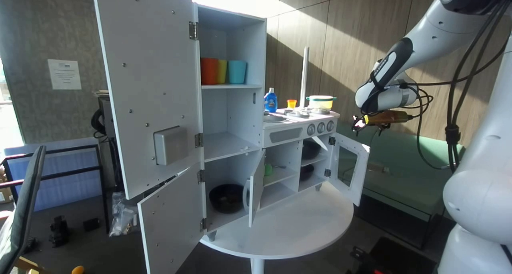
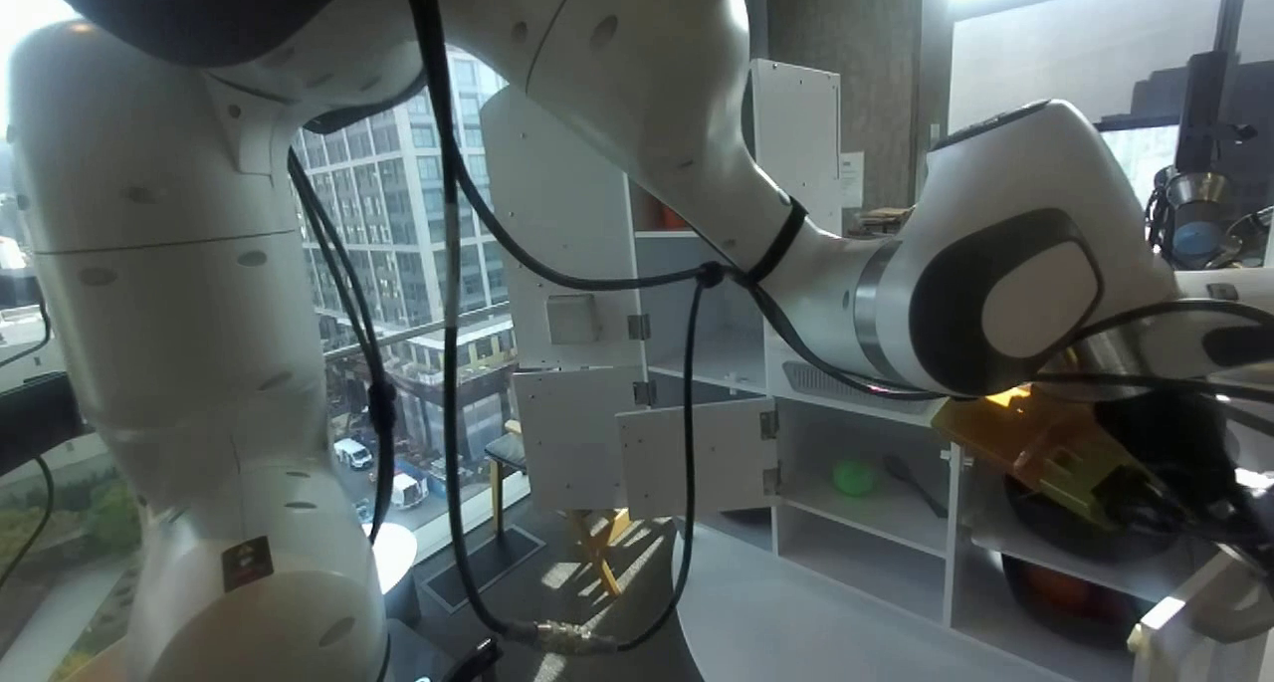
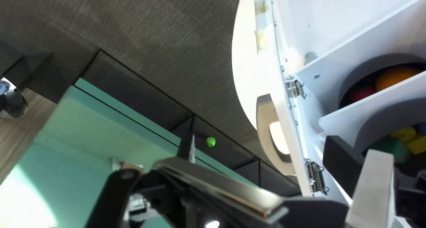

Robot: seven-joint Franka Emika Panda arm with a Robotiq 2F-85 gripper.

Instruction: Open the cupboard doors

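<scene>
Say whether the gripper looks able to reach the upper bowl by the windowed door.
Probably yes: the windowed door stands open, exposing the upper bowl, though the gripper may need a sideways shift around that door.

Wood-panelled wall (a slant of sunlight across it), green bench, dark carpet, bright window.
</scene>
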